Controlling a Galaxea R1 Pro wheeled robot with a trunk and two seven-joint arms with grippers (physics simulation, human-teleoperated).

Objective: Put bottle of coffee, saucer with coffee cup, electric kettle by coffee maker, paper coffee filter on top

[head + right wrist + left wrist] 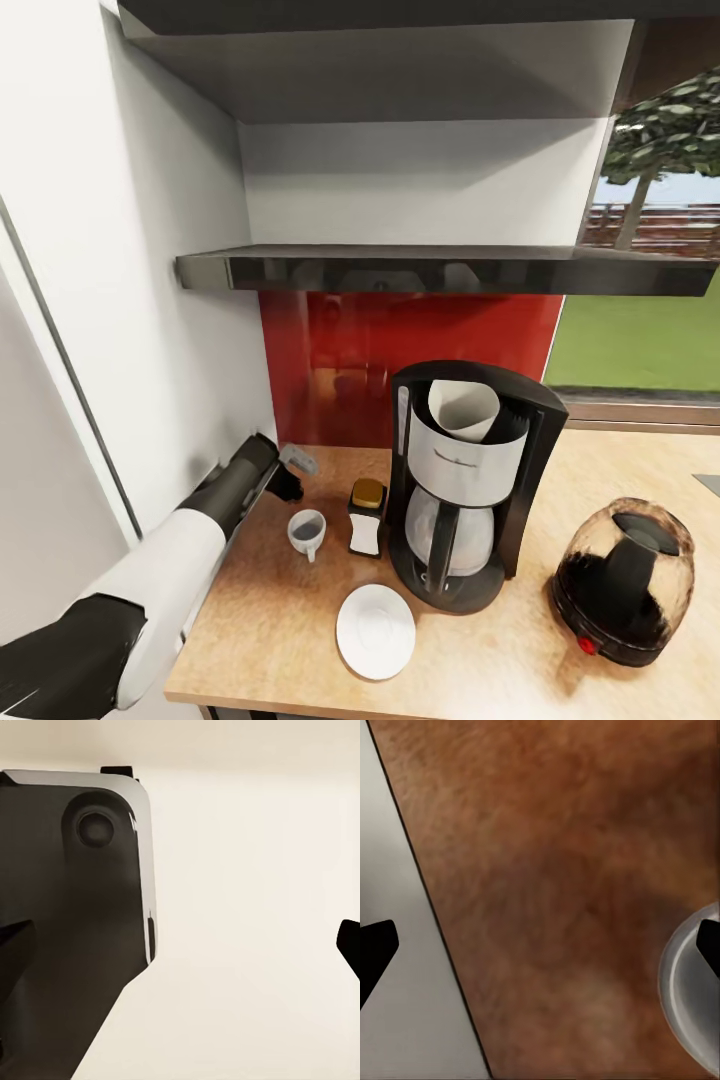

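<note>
red backsplash [400,340] behind coffee maker [465,480], kettle [625,580] beside.

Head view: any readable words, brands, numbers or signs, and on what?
None can be read.
coffee maker: a dark script line on its silver band, too small and blurred to read.
bottle of coffee: white label, no legible print.
electric kettle: no text visible.

White-shelled left arm [175,570] with black joint segments, dark grey wrist, black fingers [375,949], glossy rounded casings
</note>
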